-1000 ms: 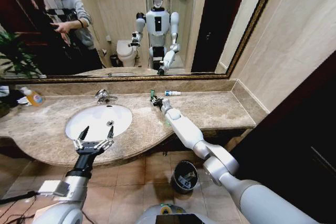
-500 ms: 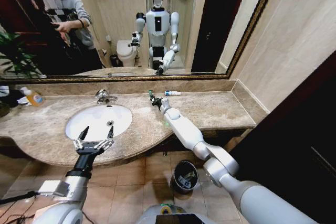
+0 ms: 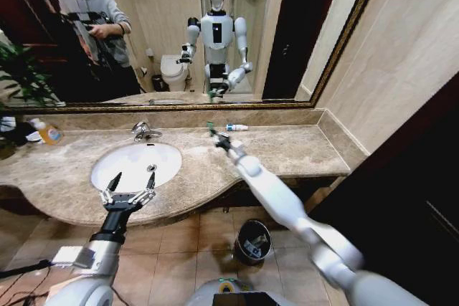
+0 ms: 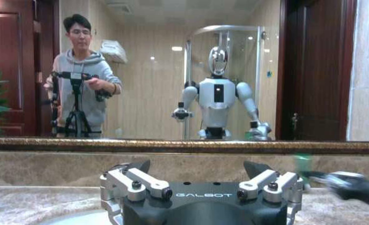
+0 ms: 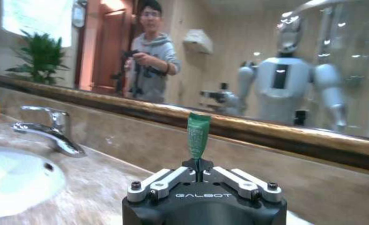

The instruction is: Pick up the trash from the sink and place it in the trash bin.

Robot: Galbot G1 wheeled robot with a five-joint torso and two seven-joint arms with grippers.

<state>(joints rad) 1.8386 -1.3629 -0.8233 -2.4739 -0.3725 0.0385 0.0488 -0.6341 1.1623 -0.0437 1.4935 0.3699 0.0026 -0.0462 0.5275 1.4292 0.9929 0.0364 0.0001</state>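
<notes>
Right wrist view: green tube (image 5: 198, 135) upright, pinched in right claw (image 5: 199, 174).

Bare counter (image 3: 287, 150) around right gripper (image 3: 214, 134); tap (image 3: 141, 131), mirror ledge (image 3: 179, 107) behind; blue-and-white tube (image 3: 236, 127) beside

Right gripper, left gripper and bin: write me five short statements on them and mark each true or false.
1. The right gripper is shut on the green tube. True.
2. The left gripper holds a sachet. False: it is open and holds nothing, over the sink's front edge.
3. The trash bin stands on the counter. False: it is on the floor.
4. A blue-and-white tube lies by the back wall. True.
5. The orange soap bottle lies in the sink. False: it stands on the counter.
</notes>
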